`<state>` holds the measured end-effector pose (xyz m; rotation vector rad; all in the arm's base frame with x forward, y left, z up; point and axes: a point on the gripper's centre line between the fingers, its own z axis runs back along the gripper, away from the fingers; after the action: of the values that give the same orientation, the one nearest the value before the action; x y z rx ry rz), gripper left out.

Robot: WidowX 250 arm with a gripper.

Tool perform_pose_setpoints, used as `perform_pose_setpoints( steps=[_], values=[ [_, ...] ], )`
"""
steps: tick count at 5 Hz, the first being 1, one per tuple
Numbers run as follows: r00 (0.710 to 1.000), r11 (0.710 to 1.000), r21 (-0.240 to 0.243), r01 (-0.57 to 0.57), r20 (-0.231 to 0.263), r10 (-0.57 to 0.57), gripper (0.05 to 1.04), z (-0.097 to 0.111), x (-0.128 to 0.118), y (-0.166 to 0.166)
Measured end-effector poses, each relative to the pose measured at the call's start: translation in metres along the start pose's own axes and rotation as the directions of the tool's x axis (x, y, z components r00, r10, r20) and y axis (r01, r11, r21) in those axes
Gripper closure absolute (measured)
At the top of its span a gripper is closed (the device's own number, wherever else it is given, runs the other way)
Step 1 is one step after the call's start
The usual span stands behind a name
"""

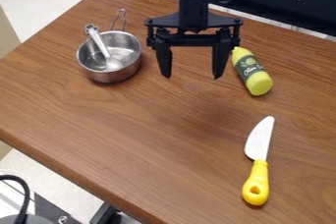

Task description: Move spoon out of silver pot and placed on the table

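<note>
spoon [99, 44]: silvery-grey, handle past rim | silver pot [117, 75]: round, shiny | gripper [192, 77]: spread wide

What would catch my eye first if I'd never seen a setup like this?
Probably the black jaws, spread open above the wooden table near the top middle. Next, perhaps, the bright yellow-handled toy knife at the lower right, and the yellow-green bottle lying just right of the jaws. The shiny silver pot at the upper left has a spoon leaning in it.
</note>
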<state>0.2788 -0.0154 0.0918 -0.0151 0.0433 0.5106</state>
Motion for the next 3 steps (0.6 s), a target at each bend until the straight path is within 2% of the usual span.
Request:
perform_pose_setpoints(
  steps=[1, 2, 3],
  values=[
    [1.000, 1.000, 0.013, -0.001, -0.024, 0.002, 0.083, -0.009, -0.003, 0.002],
    [0.999, 0.999, -0.018, -0.045, -0.010, 0.045, 0.083, -0.018, 0.001, 0.008],
    [0.997, 0.996, -0.046, -0.073, 0.029, 0.074, 0.083, -0.012, 0.012, 0.022]
  ],
)
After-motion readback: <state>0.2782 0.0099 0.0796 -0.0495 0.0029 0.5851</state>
